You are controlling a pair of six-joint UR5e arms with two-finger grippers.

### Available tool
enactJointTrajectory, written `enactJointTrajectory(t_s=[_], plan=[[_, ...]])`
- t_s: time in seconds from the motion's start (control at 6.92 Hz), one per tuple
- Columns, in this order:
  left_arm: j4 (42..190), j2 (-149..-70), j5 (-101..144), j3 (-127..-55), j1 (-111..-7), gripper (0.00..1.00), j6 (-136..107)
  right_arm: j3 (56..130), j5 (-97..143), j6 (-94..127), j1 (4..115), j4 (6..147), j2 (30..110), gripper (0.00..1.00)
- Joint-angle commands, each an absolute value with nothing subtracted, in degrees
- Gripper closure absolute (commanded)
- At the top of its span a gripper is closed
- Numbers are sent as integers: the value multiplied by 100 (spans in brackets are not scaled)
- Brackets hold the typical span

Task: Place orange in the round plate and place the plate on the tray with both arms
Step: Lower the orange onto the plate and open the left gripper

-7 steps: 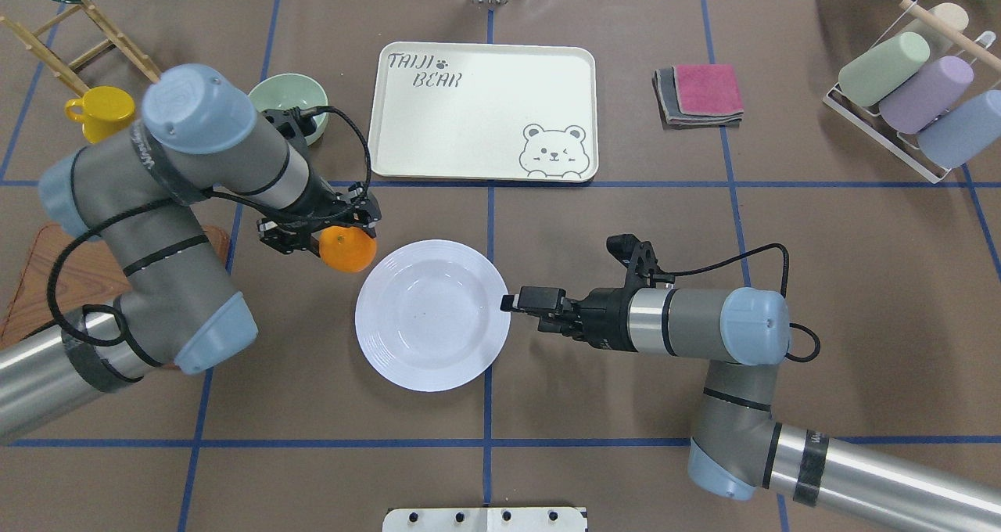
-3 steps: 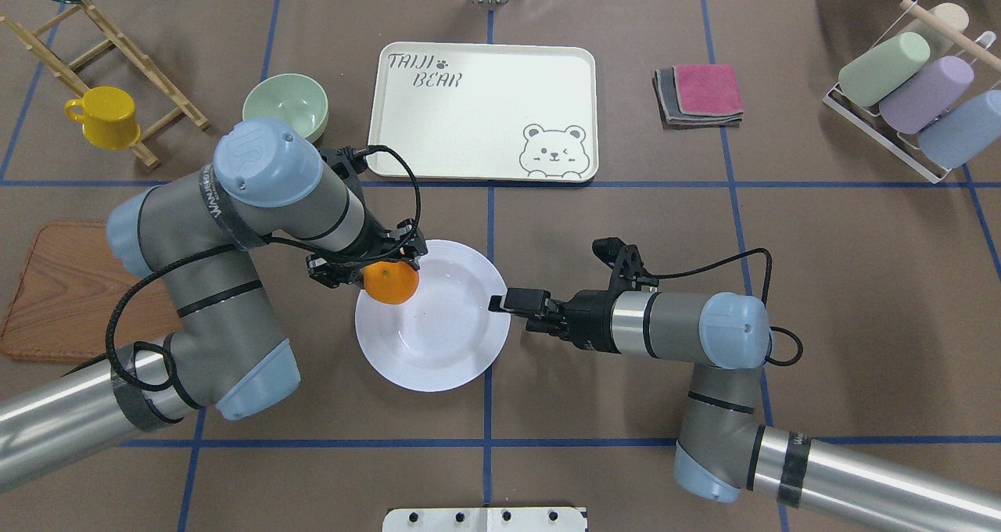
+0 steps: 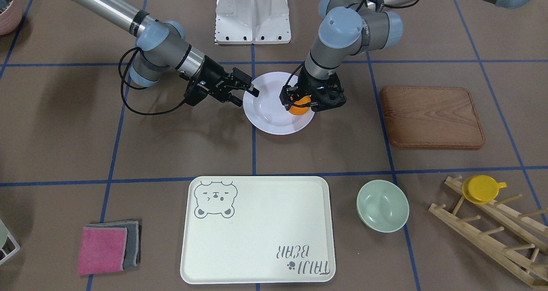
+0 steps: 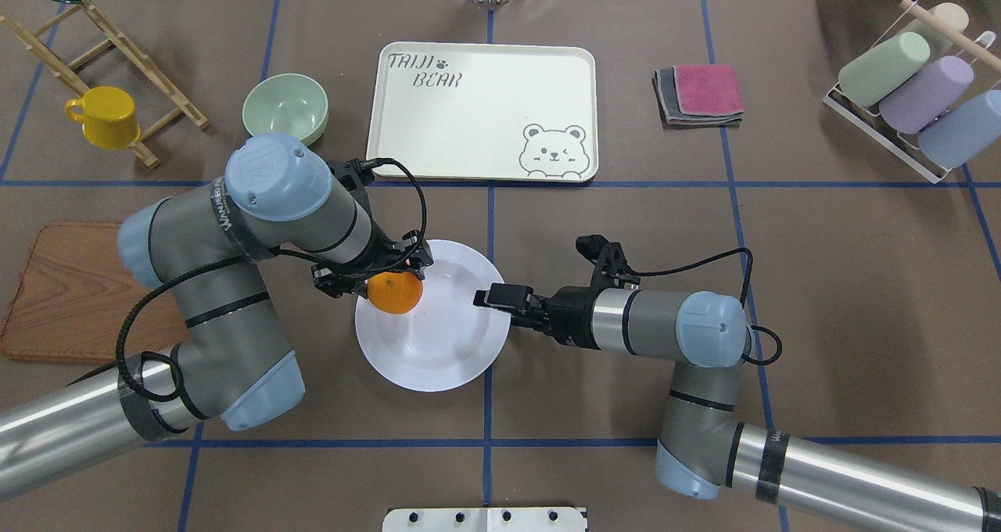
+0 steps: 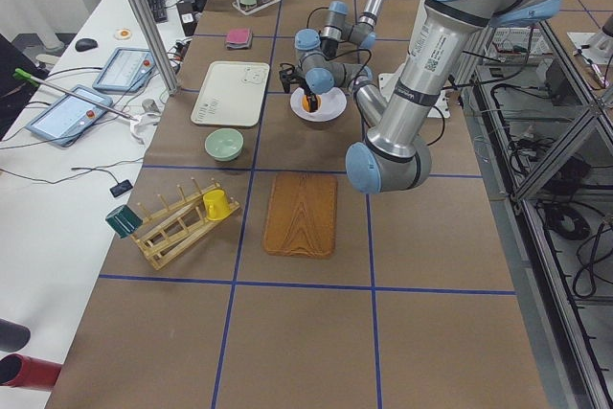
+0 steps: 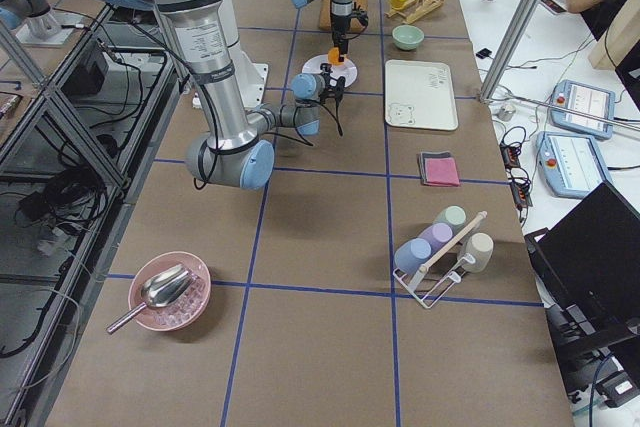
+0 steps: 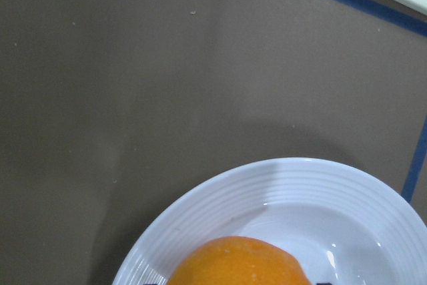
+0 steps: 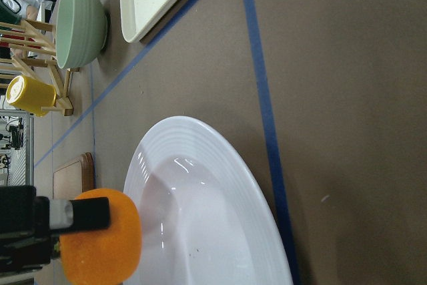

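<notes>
Overhead exterior: left gripper (image 4: 382, 275) jaws clamped on orange (image 4: 396, 294), which hangs above left part of round plate (image 4: 438, 360), inside rim, short of centre. Right gripper (image 4: 489, 296) jaws apart, empty, at plate's right rim. Tray (image 4: 469, 125) lies far side of plate

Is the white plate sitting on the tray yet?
No, the plate lies on the table, apart from the tray.
</notes>
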State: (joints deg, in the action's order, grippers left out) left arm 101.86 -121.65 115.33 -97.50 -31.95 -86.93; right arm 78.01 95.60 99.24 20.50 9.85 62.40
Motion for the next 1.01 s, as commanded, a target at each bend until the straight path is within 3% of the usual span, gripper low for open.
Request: enactJointTrajectory(t_s=[0.0, 0.29, 0.87], plan=[[10204, -12147, 11453, -9756, -3190, 2, -8684, 7734, 9519, 9923, 2022, 984, 6161, 7], [10204, -12129, 11434, -9870, -3208, 2, -8657, 7708, 9519, 9914, 2021, 950, 6108, 27], [10151, -11797, 12167, -10675, -4231, 3, -7958, 7839, 9527, 9967, 2057, 844, 5968, 54]])
